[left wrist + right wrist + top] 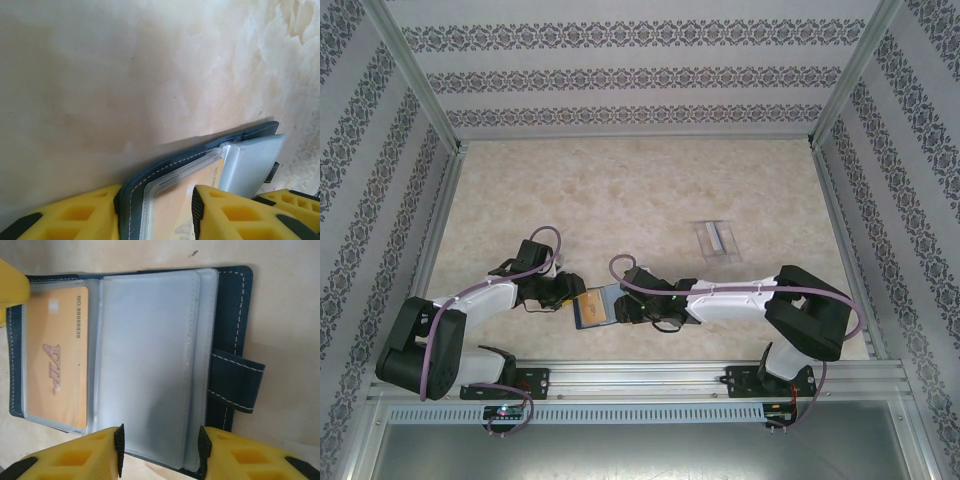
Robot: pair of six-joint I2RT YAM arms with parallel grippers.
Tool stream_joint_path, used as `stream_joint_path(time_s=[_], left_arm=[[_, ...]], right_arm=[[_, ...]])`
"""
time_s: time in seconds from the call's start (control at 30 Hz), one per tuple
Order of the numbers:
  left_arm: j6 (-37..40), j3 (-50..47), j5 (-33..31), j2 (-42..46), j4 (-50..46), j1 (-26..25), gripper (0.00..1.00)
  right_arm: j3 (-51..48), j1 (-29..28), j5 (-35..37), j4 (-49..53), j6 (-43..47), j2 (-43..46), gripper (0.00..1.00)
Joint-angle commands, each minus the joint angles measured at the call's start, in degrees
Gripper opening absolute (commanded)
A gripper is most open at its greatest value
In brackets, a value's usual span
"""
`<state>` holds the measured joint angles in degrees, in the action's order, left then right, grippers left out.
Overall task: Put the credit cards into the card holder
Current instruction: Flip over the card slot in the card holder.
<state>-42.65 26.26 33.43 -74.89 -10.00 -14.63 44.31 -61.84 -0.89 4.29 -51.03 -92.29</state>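
Note:
The dark navy card holder (235, 315) lies spread open, its clear sleeves (150, 355) facing up and its snap tab (235, 382) sticking out to the right. An orange credit card (56, 365) sits inside the left sleeve. My left gripper (157, 200) is part open at the holder's left flap (131, 192), one yellow finger (75, 215) against the navy cover, the other on the card's sleeve. My right gripper (160, 445) is open, its pads (120, 447) apart just over the near edge of the sleeves. From above, the holder (592, 307) sits between both grippers.
A small clear plastic piece with grey stripes (717, 240) lies on the beige table, beyond the right arm. Patterned walls and metal rails (640, 375) box in the workspace. Both arms reach inward near the front edge.

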Motion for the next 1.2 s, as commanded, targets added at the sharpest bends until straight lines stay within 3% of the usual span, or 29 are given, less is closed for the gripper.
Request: stream_joint_path(time_s=[0.0,0.63,0.87,1.03,1.17], left_arm=[[0.93,-0.75,-0.52,-0.18,-0.24,-0.80,0.43],[0.46,-0.71,0.27,-2.16,1.39,-0.84,0.43],[0.14,-0.94,0.91,-3.27,2.69,-0.92,0.43],[0.20,-0.65,0.98,-4.08,2.65,-0.92,0.43],[-0.14,-0.97,0.78,-4.85,3.94,-0.87,0.43]], right_arm=[[1.67,0.23,-0.27,-0.32,0.10,-1.09,0.42],[2.93,0.08,0.02,0.34,1.15,-0.70,0.27],[3.04,-0.06,-0.34,-0.21,0.93,-1.49,0.25],[3.48,-0.22,-0.31,-0.23,2.34,-1.53,0.14],[3.85,-0.29,-1.57,-1.25,3.20,-2.08,0.13]])
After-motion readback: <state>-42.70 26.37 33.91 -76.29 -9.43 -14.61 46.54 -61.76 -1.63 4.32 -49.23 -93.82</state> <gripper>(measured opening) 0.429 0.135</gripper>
